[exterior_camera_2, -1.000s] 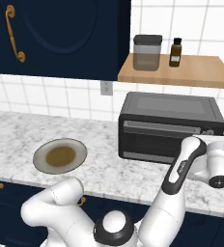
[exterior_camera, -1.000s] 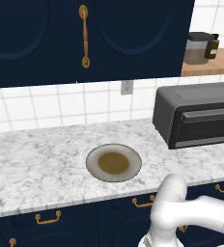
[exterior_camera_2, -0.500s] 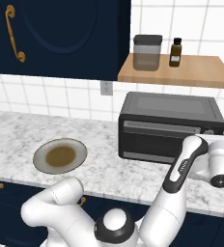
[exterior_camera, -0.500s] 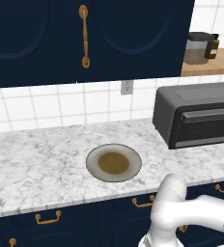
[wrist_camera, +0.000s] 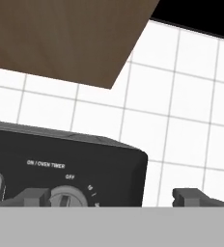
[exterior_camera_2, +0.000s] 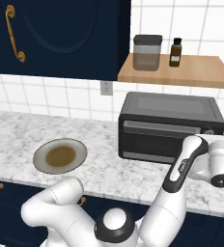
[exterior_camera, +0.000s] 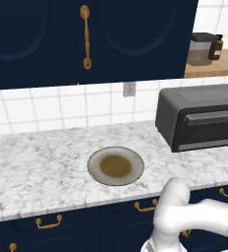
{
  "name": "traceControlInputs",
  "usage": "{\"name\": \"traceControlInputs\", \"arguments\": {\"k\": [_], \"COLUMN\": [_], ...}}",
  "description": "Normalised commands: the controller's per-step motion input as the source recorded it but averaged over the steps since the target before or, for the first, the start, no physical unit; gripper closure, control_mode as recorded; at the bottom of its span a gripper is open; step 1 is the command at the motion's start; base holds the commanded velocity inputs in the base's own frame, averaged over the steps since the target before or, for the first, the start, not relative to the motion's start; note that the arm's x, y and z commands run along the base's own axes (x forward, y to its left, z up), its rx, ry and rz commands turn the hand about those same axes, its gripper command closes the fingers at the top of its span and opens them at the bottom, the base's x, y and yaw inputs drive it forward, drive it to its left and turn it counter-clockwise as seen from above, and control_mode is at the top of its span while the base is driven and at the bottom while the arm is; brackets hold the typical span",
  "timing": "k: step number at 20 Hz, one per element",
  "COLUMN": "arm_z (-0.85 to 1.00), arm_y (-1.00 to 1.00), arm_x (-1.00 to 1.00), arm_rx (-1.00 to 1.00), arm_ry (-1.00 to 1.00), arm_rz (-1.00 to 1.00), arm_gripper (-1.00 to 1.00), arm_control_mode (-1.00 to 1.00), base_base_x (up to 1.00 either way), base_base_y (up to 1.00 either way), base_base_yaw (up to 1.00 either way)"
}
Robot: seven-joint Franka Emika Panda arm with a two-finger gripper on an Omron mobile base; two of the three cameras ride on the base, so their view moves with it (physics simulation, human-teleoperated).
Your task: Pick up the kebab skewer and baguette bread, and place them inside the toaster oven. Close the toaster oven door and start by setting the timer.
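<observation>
Nothing moved | jaws spread | timer knob (wrist_camera: 64,197) by left fingertip (wrist_camera: 34,197)

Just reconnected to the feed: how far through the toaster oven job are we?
Not done yet: the grey round plate is bare and the dark toaster oven door is shut. In hand: the open two-finger gripper faces the silver timer dial marked ON/OVEN TIMER. Left: turning that dial.

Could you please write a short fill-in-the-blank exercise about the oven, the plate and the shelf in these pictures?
1. The toaster oven door is ____.
2. The plate on the counter holds ____ food.
3. The jar and the bottle stand on a wooden ____.
4. The word printed just above the timer dial is ____.

Missing words: closed; no; shelf; OFF
</observation>
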Motion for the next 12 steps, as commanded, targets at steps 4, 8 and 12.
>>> {"name": "traceControlInputs", "arguments": {"k": [4,8,12], "arm_z": [-0.05,-0.17,-0.12], "arm_y": [-0.03,-0.10,-0.08], "arm_x": [0.02,0.00,0.01], "arm_rx": [-0.01,-0.03,-0.04], "arm_ry": [0.00,0.00,0.00], "arm_rz": [-0.01,-0.01,-0.02], "arm_gripper": [-1.00,-1.00,-1.00], "arm_control_mode": [-1.00,-1.00,-1.00], "base_base_x": [0.00,0.00,0.00], "base_base_y": [0.00,0.00,0.00], "base_base_yaw": [0.00,0.00,0.00]}}
